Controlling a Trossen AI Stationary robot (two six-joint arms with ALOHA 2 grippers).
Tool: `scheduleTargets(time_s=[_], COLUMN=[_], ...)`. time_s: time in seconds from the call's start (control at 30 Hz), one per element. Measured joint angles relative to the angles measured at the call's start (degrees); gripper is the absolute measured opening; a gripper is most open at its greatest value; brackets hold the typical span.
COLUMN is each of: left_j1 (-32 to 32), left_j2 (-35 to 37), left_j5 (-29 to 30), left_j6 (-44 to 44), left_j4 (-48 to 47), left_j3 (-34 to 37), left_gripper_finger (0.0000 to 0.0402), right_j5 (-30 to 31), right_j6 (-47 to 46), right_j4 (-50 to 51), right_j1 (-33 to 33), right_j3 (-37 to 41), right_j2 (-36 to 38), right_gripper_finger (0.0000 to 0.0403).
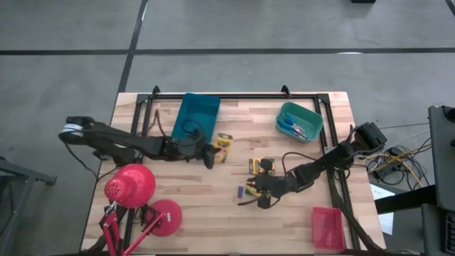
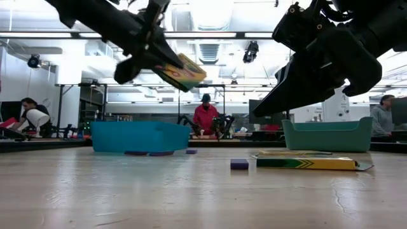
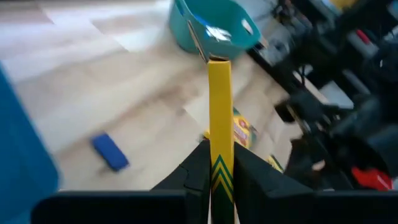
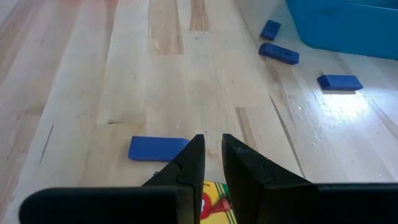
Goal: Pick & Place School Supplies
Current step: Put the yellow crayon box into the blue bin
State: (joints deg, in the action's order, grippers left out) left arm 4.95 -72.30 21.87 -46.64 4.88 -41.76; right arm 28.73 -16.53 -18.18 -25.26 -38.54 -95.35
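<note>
My left gripper (image 1: 211,155) is shut on a yellow crayon box (image 2: 181,71) and holds it in the air just in front of the blue tray (image 1: 197,114). Two more crayon boxes (image 1: 259,166) (image 2: 305,163) lie flat on the table's middle. Over the nearer one hangs my right gripper (image 4: 212,146), with only a slit between its fingers and nothing in it. Small purple sticks lie flat on the wood, one beside that box (image 2: 239,164) and others by the blue tray (image 4: 278,53). Blue-handled scissors (image 1: 293,128) lie in the teal tray (image 1: 313,117). My left gripper pinches the crayon box between its two fingers, which lie on the two broad faces at one end (image 3: 221,171). The fingers come slanting down from the table's left and run along the box. The box juts out past the fingertips, tilted and lifted clear of the table.
A red desk lamp (image 1: 131,186) stands at the near left corner and a red tray (image 1: 327,227) at the near right. A black frame (image 1: 234,97) runs along the far edge. People sit and stand in the room beyond the table.
</note>
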Motion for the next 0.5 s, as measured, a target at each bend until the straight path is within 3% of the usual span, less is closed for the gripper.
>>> scheduleTargets(time_s=[0.27, 0.5], left_j1=[-10.0, -23.4], left_j2=[8.3, 9.8], left_j5=[4.1, 2.0], left_j6=[2.5, 4.0], left_j4=[-8.0, -16.6], left_j3=[0.0, 0.0], left_gripper_finger=[0.0048, 0.0048], right_j5=[0.0, 1.5], right_j6=[0.0, 0.1], right_j4=[0.0, 0.0], right_j1=[0.0, 0.0], right_j3=[0.1, 0.1], right_j2=[0.0, 0.0], right_gripper_finger=[0.0052, 0.0052])
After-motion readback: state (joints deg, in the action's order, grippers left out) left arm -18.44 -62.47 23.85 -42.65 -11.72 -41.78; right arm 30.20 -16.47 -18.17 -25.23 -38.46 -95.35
